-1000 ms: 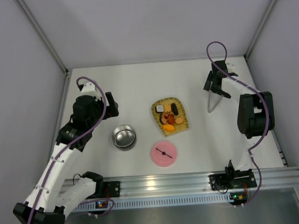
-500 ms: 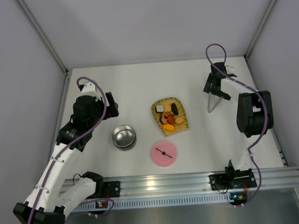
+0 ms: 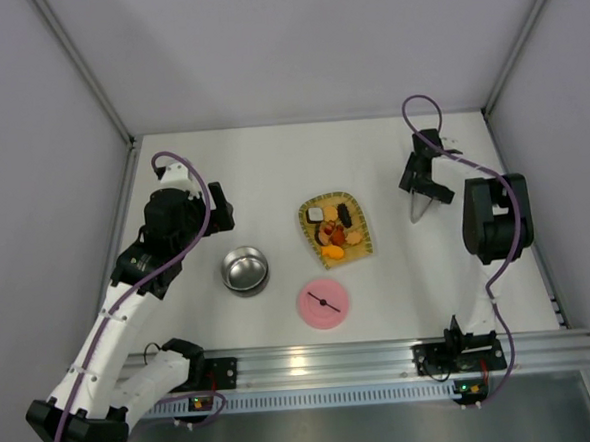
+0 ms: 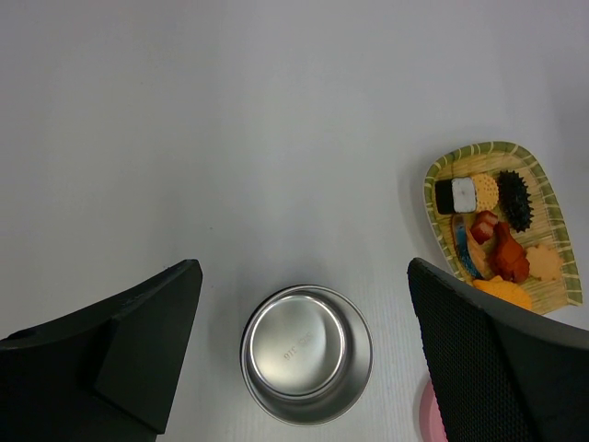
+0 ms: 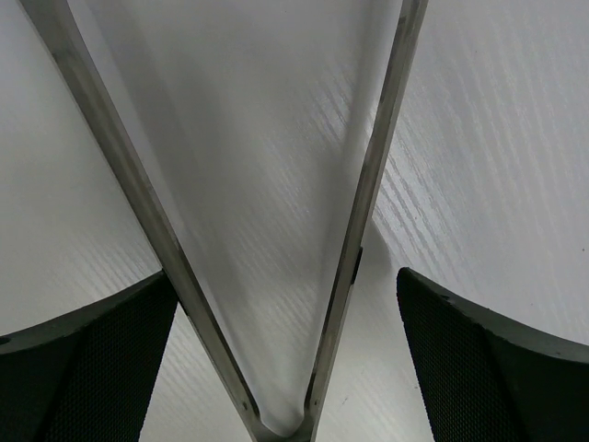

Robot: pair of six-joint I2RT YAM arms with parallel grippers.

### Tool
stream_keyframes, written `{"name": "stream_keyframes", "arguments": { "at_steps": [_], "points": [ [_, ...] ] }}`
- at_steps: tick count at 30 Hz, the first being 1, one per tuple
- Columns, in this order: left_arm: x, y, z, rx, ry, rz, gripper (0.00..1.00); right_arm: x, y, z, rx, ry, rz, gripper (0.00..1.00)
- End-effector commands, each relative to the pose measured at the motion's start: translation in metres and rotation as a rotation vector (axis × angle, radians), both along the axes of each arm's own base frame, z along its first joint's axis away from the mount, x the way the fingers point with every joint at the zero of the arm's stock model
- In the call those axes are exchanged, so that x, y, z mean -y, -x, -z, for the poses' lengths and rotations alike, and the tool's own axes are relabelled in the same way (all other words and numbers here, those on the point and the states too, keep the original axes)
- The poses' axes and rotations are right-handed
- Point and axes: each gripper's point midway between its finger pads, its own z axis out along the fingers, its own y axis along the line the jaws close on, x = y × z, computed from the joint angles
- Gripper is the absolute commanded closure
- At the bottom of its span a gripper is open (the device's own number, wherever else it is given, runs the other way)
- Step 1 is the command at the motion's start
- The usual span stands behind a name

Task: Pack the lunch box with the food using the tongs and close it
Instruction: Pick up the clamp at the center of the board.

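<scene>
The right hand (image 3: 420,180), spread wide and gripping nothing, straddles the slim pale metal tongs (image 3: 418,209) lying far right on the white bench (image 3: 262,173); an off-centre squeeze could skid them away.

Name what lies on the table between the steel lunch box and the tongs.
The yellow woven tray, holding the food, lies between the lunch box and the tongs; the top external view shows it.
</scene>
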Motion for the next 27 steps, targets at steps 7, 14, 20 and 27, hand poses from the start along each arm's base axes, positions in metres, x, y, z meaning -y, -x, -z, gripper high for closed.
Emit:
{"name": "stream_keyframes", "arguments": {
  "at_steps": [7, 14, 20, 27],
  "points": [
    [-0.0038, -0.0019, -0.0052, 0.028, -0.002, -0.014, 0.01, 0.0030, -0.0113, 0.0019, 0.029, -0.021, 0.021, 0.00],
    [-0.0042, -0.0024, -0.0040, 0.021, -0.006, -0.019, 0.01, 0.0031, -0.0120, 0.0046, 0.019, -0.026, 0.019, 0.00],
    [-0.0056, -0.0028, -0.0036, 0.018, -0.009, -0.027, 0.01, 0.0036, -0.0124, 0.0061, 0.017, -0.037, 0.017, 0.04],
    [-0.0053, -0.0032, -0.0030, 0.014, -0.011, -0.027, 0.02, 0.0038, -0.0122, 0.0094, 0.009, -0.055, 0.008, 0.24]
  ]
}}
